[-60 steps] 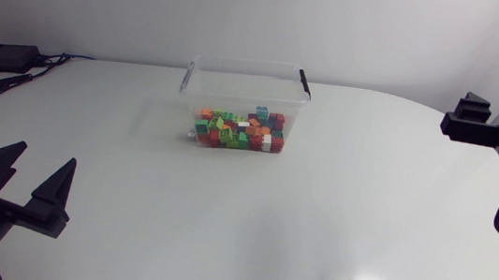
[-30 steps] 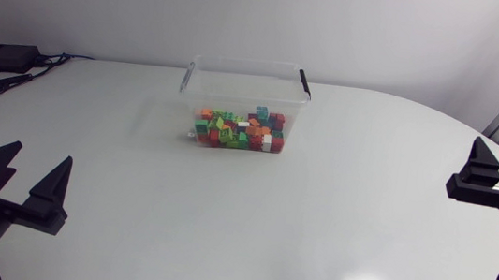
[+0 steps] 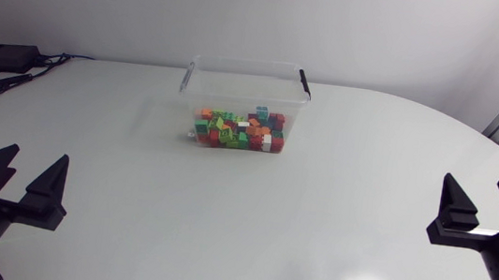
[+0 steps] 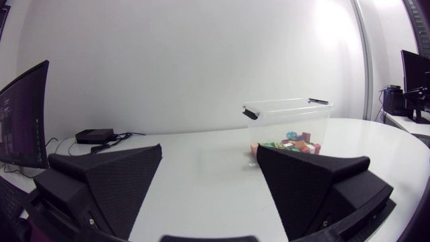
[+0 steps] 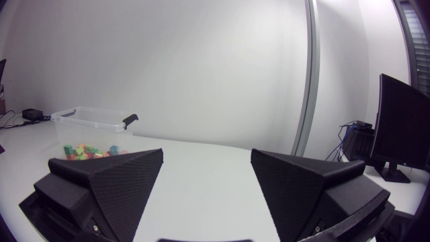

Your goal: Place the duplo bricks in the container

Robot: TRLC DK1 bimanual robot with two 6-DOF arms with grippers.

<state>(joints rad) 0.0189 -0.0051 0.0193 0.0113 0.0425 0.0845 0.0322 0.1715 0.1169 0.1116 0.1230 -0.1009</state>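
container: clear plastic box, rectangular, black clip handles, far-centre on glossy white worktop | duplo bricks: small blocky multicolour pile inside it | L pincer: matte black wedge fingers spread, nothing held, near-left edge | R pincer: likewise spread, empty, near-right, well apart from box

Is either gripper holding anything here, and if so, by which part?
Nothing is held. The left gripper and the right gripper are both open and empty, well apart from the container, where the bricks lie.
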